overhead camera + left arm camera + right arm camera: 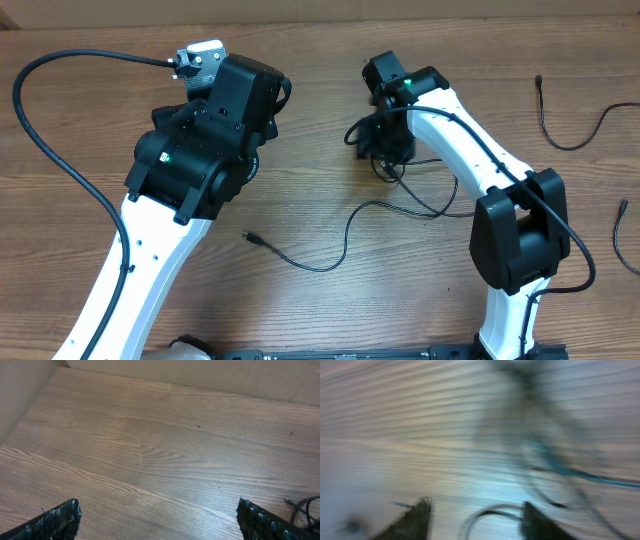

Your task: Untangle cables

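Wood-grain table | cables strewn | left pincer wide open | right pincer parted

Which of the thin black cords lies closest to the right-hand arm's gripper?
The tangled cord in the middle, looping right beside the right gripper. The curved cord and the edge cord lie well off to the right.

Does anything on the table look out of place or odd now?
Only the cables: some thin black cords lie tangled below the right gripper, with one plug end trailing out toward the left. Nothing looks damaged or spilled.
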